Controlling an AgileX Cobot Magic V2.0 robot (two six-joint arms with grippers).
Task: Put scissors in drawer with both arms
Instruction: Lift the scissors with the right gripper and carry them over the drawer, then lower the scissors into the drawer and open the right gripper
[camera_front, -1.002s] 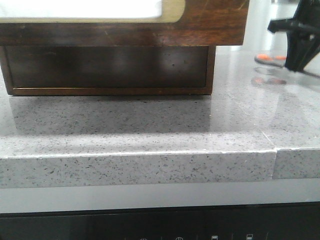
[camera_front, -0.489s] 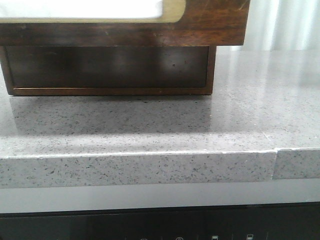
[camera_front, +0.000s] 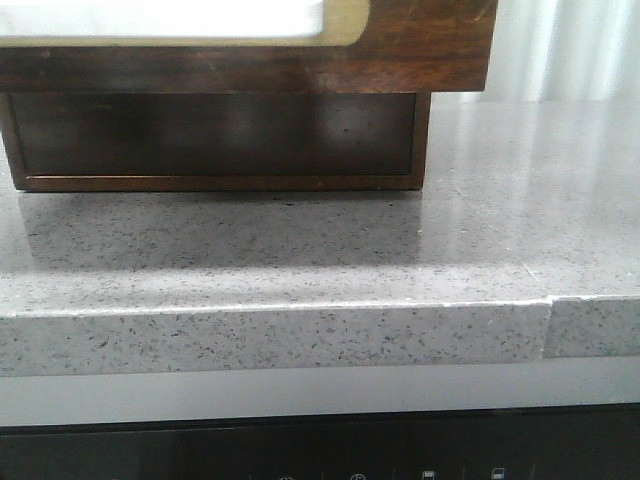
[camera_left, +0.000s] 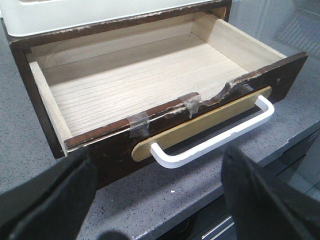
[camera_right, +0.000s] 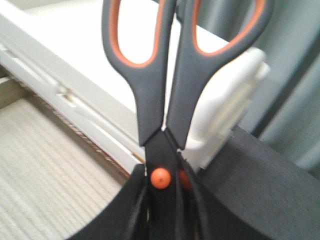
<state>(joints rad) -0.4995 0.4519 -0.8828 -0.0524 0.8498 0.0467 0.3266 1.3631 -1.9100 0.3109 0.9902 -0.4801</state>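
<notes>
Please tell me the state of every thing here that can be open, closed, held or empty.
drawer: pulled open, nothing inside where visible
scissors: closed, gripped at the pivot, handles sticking out
right claw: shut on the scissors
left claw: open, holding nothing, facing the white handle

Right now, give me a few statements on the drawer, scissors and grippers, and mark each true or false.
1. The drawer is pulled open. True.
2. The scissors lie inside the drawer. False: the right gripper holds them near the pivot, handles pointing away from it.
3. The drawer holds nothing visible. True.
4. The left gripper grips the white handle. False: it is open, clear of the handle.
5. The loops are lined blue. False: orange.
</notes>
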